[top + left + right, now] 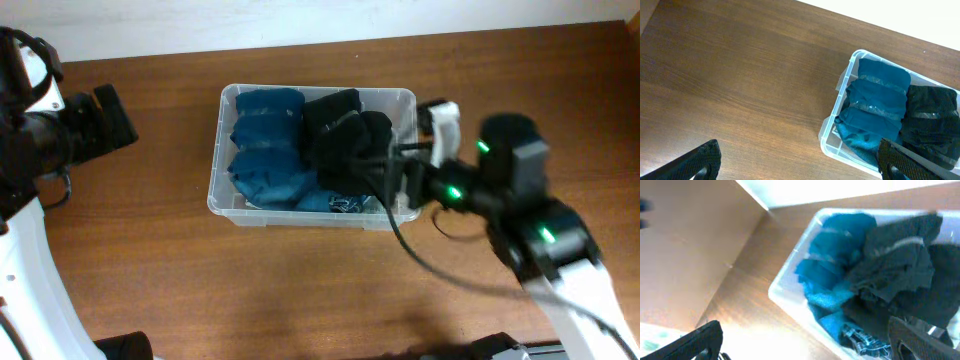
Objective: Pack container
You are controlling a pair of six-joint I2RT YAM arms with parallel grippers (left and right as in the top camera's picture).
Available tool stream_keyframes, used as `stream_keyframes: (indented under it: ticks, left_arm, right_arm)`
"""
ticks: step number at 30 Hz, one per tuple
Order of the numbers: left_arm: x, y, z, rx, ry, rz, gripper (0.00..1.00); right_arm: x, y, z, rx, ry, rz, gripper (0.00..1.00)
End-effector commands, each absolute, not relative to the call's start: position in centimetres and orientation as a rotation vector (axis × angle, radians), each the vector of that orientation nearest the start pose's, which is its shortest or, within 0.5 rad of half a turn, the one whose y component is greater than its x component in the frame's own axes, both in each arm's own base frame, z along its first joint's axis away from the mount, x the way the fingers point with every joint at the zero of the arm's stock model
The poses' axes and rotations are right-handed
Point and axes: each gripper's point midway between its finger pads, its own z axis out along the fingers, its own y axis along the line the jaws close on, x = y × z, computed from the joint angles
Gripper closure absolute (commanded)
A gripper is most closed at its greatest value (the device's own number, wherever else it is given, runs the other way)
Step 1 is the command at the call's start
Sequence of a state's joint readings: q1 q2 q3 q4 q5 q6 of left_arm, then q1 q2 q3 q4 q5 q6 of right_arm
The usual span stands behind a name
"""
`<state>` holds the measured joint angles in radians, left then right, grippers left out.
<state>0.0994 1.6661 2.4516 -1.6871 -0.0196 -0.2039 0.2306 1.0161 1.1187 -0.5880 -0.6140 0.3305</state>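
Note:
The clear plastic container (214, 172) stands in the middle of the wooden table. It holds folded blue cloths (268, 145) on its left side and black cloths (345, 140) on its right side. A small patterned blue piece (346, 206) lies at its front wall. My right gripper (396, 176) is open and empty, over the container's front right corner; its wrist view shows the rim (790, 277) between the fingers (810, 347). My left gripper (105, 118) is open and empty, over bare table left of the container (832, 127); its fingers (800, 167) are spread wide.
The table's far edge meets a white wall (300, 20) behind the container. A black cable (420, 255) hangs from the right arm across the table in front of the container's right corner. Bare wood (150, 240) lies left of and in front of the container.

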Motion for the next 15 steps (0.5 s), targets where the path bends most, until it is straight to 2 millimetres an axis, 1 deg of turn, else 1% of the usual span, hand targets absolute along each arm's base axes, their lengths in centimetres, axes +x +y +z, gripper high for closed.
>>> stream_keyframes:
  ticks: [1, 2, 3, 4, 7, 9, 11, 13, 15]
  left_arm:
    - [32.4, 3.8, 40.1, -0.399, 2.433, -0.015, 0.01]
    - [32.4, 3.8, 40.1, -0.399, 2.433, -0.015, 0.01]
    - [32.4, 3.8, 40.1, -0.399, 2.433, -0.015, 0.01]
    - [32.4, 3.8, 40.1, -0.399, 2.433, -0.015, 0.01]
    - [32.4, 3.8, 40.1, -0.399, 2.433, -0.015, 0.01]
    - [32.4, 3.8, 40.1, -0.399, 2.433, -0.015, 0.01]
    - [32.4, 3.8, 40.1, -0.399, 2.433, -0.015, 0.01]
    - [32.4, 3.8, 40.1, -0.399, 2.433, -0.015, 0.01]
    - [32.4, 3.8, 40.1, -0.399, 2.433, -0.015, 0.01]
  right_arm:
    - [25.0, 16.2, 33.5, -0.370, 2.040, 0.936, 0.02]
    - [24.3, 15.7, 33.6, -0.357, 2.043, 0.910, 0.02]
    - [24.1, 15.0, 33.6, -0.345, 2.038, 0.860, 0.02]
    - [23.6, 14.0, 33.8, -0.368, 2.016, 0.759, 0.02]
    - [22.2, 12.7, 34.8, -0.458, 1.932, 0.615, 0.02]
    - [20.7, 12.1, 35.5, -0.553, 1.863, 0.519, 0.02]
    - [19.6, 11.0, 35.6, -0.591, 1.835, 0.418, 0.02]
    - [18.9, 9.4, 35.2, -0.546, 1.855, 0.328, 0.02]
    - [18.6, 7.9, 34.7, -0.493, 1.877, 0.248, 0.02]
